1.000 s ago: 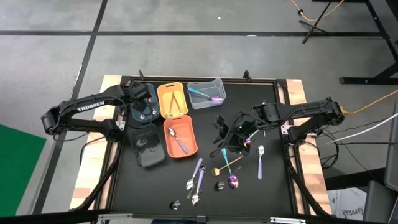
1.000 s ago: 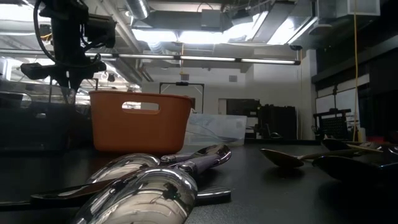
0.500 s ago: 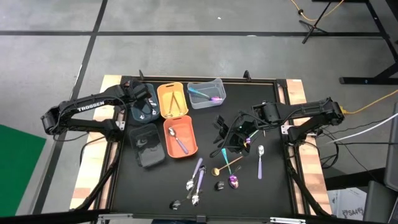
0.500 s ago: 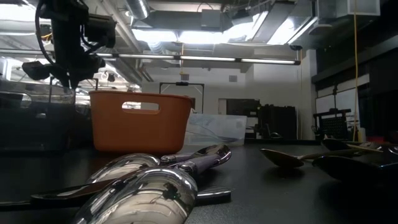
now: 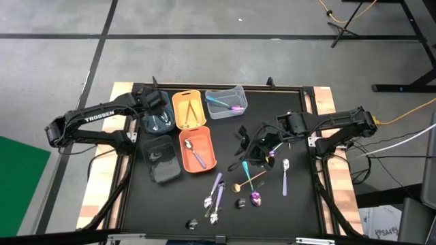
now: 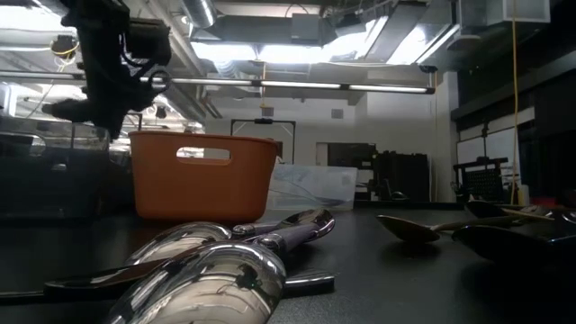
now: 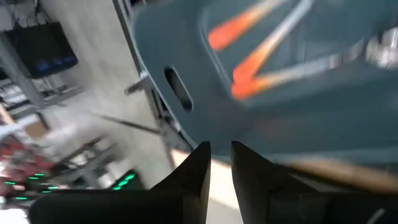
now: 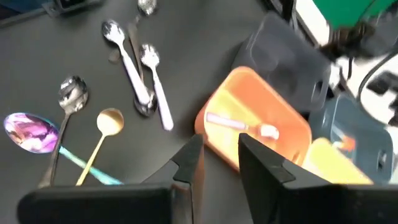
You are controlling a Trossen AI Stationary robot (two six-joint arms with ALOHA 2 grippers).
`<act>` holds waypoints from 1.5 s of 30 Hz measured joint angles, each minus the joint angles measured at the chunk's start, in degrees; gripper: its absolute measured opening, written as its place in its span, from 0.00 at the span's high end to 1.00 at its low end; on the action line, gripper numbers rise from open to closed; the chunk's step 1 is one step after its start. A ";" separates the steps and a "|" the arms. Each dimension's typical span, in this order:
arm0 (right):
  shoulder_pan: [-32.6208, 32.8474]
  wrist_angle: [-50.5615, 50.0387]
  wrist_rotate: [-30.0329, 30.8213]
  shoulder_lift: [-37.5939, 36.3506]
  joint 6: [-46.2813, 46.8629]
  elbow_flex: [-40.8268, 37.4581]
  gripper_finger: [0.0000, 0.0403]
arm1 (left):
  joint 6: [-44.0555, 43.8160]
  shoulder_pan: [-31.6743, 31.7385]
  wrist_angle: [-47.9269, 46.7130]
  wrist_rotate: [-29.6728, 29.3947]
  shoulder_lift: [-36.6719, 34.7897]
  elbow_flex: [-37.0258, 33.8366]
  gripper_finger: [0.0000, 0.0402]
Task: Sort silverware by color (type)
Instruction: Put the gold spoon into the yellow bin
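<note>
Ceiling lights (image 6: 270, 49) glare bright over the low view. The nearest spoon (image 6: 207, 279) there is out of focus. The left wrist view is motion-blurred.

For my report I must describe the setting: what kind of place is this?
Probably a lab or workshop: a bare concrete floor, exposed ceiling ducts, and a cable lying beside the table.

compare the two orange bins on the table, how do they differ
The far orange bin is a lighter, yellower orange; the near orange bin is a deeper red-orange. The far one holds gold pieces; the near one holds a spoon with a pale purple handle. The far one sits in the back row beside the left gripper; the near one sits nearer the loose silverware. Both are open-topped rectangular bins, lying lengthwise.
</note>
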 joint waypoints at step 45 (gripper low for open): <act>0.04 8.73 -6.54 0.02 41.79 -24.55 0.78 | -20.31 -22.06 39.05 22.57 -0.02 0.00 0.86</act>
